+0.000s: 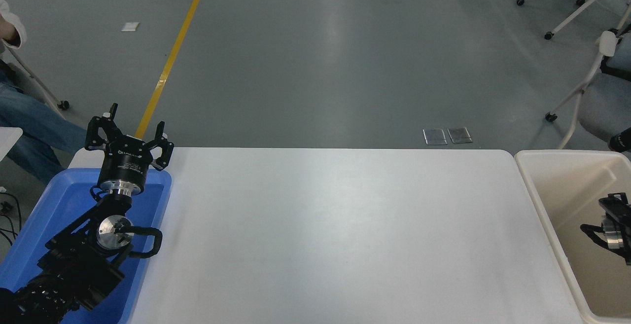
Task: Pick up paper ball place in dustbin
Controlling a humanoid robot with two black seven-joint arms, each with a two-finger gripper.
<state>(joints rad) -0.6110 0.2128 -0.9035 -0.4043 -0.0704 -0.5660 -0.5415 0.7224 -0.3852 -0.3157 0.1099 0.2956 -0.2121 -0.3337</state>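
The cream-white dustbin (562,154) stands at the table's right end, partly cut off by the picture's edge. My right gripper (613,225) shows only in part at the right edge, low inside the dustbin's opening; whether it is open or shut cannot be seen. The paper ball is not in view, neither on the table nor in the visible part of the dustbin. My left gripper (129,139) is parked at the lower left above the blue tray (54,200), open and empty.
The white table (335,225) spans the middle. A seated person's legs (29,122) are at the far left. Wheeled chairs (586,82) stand on the floor at the upper right.
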